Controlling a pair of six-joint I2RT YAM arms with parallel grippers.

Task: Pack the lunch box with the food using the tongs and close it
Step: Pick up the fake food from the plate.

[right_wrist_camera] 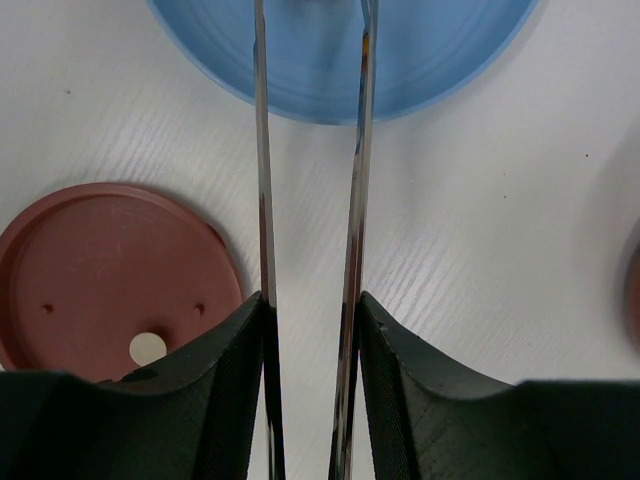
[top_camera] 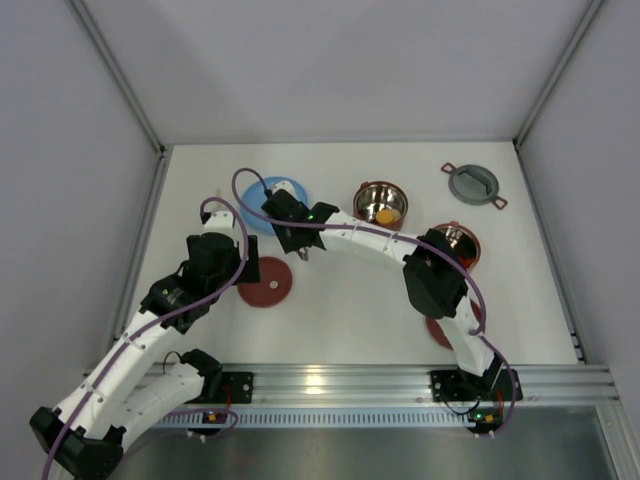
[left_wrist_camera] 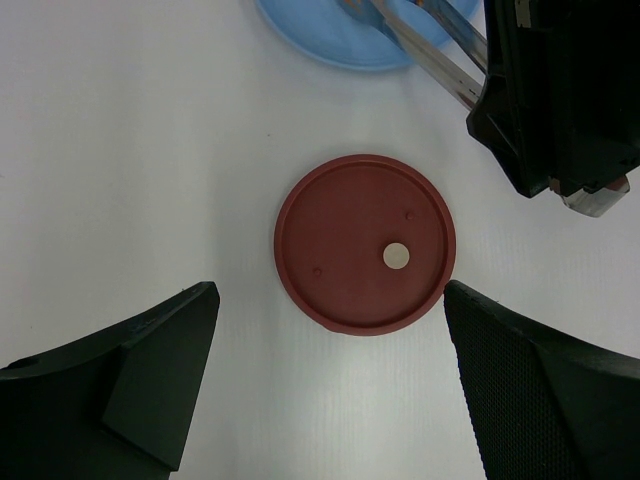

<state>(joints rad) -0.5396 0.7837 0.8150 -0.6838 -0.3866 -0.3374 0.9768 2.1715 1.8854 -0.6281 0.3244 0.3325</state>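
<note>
Right gripper (right_wrist_camera: 308, 330): clenched on the tongs (right_wrist_camera: 262, 200). Two slim, mirror-bright steel arms are gripped between black ribbed pads (right_wrist_camera: 235, 350) and run forward, nearly parallel, out over the plate (right_wrist_camera: 450, 60). The tips are cut off by the frame edge.

Left gripper (left_wrist_camera: 328, 290): released, with the jaws spread wide and nothing held. It is poised directly above a lid (left_wrist_camera: 350, 230). The fingers (left_wrist_camera: 520, 380) are matte black, one showing a fine mesh-like grip texture.

The lid is a flat dark-red disc with a raised rim, two small dimples and a pale round spot. It lies on the table just beside the plate.

The plate is light blue, smooth, shallow and round. The right gripper's white mount is seen over it in the top view.

Lunch box, unstacked at the far right of the table:
- A dark-red bowl (top_camera: 381, 203) with a shiny steel inside holds an orange piece (top_camera: 384, 214).
- A second bowl (top_camera: 458, 240) is partly hidden by the right arm.
- A second red disc (top_camera: 440, 330) is half covered by the same arm.
- The grey cover (top_camera: 472, 184), with two ears, is set apart near the back corner.

The table (top_camera: 350, 310) is white with a faint linear grain. It is enclosed by plain pale-grey walls, and a ribbed aluminium rail (top_camera: 400, 380) runs along the near edge.
</note>
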